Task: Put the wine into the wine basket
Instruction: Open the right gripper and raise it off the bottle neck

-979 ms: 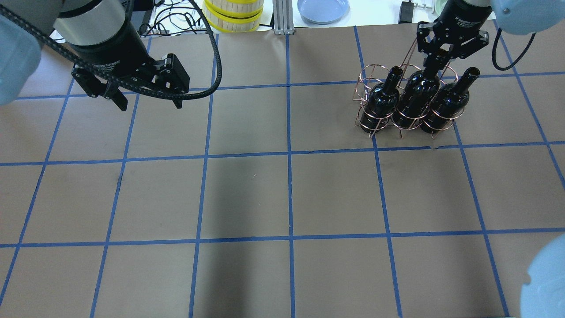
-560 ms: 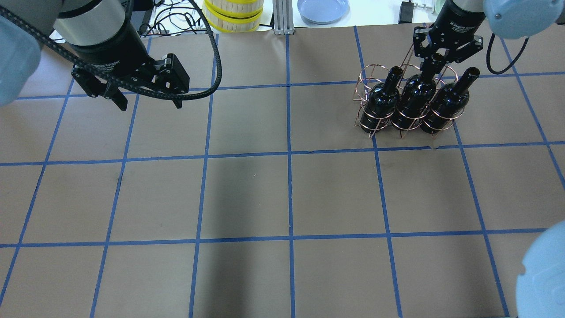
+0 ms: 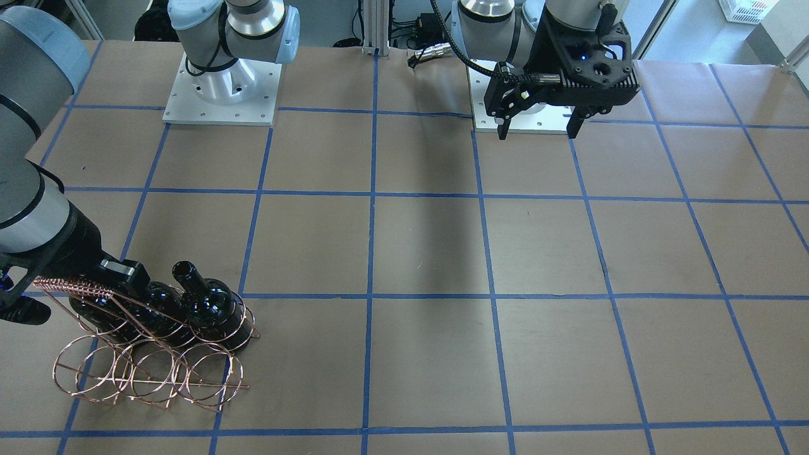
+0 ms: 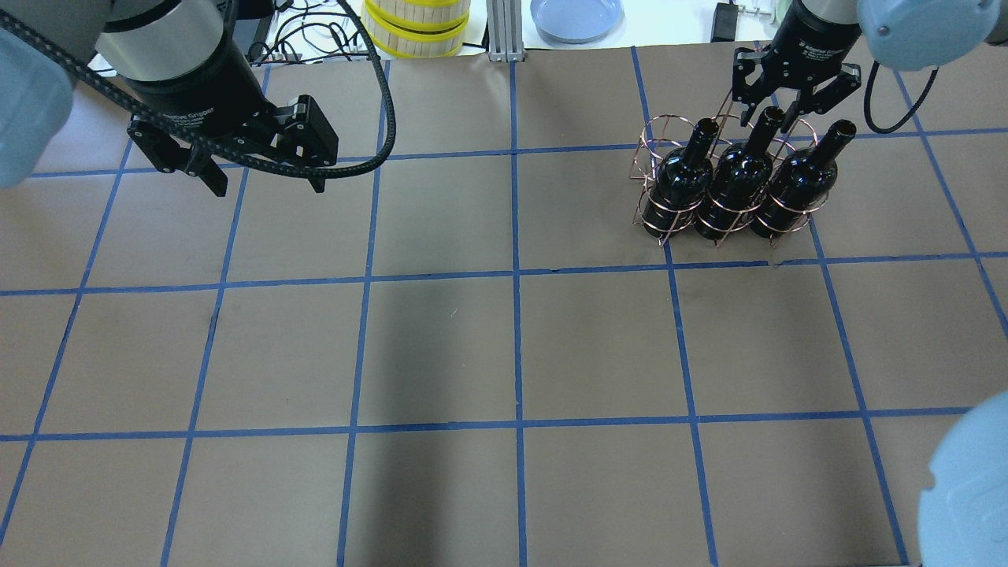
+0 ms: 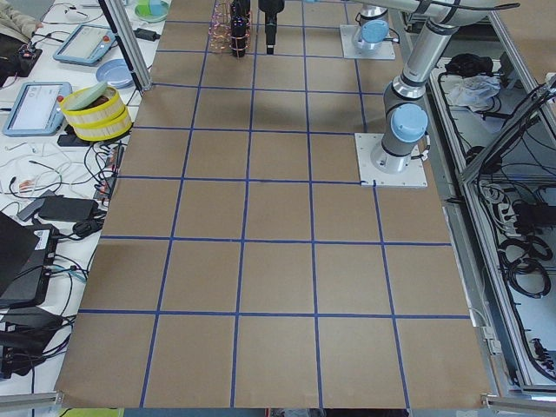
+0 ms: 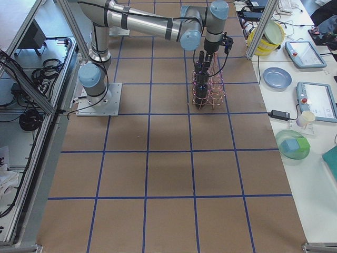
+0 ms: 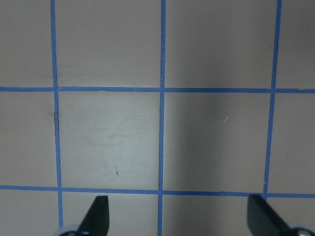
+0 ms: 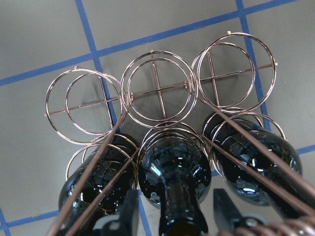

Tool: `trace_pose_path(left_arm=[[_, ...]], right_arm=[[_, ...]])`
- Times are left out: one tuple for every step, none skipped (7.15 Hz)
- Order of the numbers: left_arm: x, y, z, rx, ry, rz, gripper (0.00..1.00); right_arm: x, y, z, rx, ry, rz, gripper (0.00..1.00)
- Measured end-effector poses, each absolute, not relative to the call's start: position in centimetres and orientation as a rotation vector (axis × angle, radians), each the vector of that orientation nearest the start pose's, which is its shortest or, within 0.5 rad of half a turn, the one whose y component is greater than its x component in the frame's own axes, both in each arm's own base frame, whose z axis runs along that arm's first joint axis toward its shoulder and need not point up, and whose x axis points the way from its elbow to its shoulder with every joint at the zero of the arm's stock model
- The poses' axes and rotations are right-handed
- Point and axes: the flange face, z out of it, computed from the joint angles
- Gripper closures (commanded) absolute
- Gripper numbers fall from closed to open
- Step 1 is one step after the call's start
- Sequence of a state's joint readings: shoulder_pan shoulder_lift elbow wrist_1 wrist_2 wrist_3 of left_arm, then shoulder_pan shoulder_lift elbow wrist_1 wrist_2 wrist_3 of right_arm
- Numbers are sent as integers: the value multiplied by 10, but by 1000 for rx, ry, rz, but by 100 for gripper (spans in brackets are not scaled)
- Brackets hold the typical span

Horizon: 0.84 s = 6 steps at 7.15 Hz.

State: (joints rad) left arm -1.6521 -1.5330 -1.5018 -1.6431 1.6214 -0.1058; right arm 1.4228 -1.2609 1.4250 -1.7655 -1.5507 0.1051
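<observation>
The copper wire wine basket (image 4: 654, 135) stands far right on the table, and shows in the front view (image 3: 145, 373) and the right wrist view (image 8: 152, 88). Three near-black wine bottles stand in its near row of rings: left (image 4: 681, 181), middle (image 4: 736, 177), right (image 4: 795, 177). My right gripper (image 4: 776, 112) is open, its fingers (image 8: 224, 209) either side of the middle bottle's (image 8: 174, 167) neck without touching it. The far row of rings holds nothing. My left gripper (image 4: 264, 185) is open and empty above the far left of the table, and also shows in the left wrist view (image 7: 178, 216).
Past the table's far edge are a stack of yellow-rimmed round boxes (image 4: 417, 24), a blue plate (image 4: 576, 16) and a metal post (image 4: 504, 31). The basket's slanted handle bar (image 3: 72, 287) runs close beside my right wrist. Blue tape lines grid the brown table.
The middle bottle has sunk lower into its ring. My right gripper has opened. The left arm has not moved.
</observation>
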Motion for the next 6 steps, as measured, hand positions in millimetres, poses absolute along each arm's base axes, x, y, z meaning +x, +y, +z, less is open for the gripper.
trace_pose_path(left_arm=[[-167,-465,533,-39,3094,-60,0],[-167,-465,533,-39,3094,-60,0],[-167,-465,533,-39,3094,-61,0],[-167,-465,533,-39,3094,-61,0],[-167,-465,533,-39,3094,-60,0],[-167,-465,533,-39,3093,-59,0]], right_arm=[[43,-632,408,376,3099,-50,0],[44,-630,411,364,3100,-59,0],[55,-626,422,337,3103,-74,0],[77,-614,442,285,3110,-96,0],[99,-591,472,235,3113,-122,0],[118,-562,501,192,3112,-125,0]])
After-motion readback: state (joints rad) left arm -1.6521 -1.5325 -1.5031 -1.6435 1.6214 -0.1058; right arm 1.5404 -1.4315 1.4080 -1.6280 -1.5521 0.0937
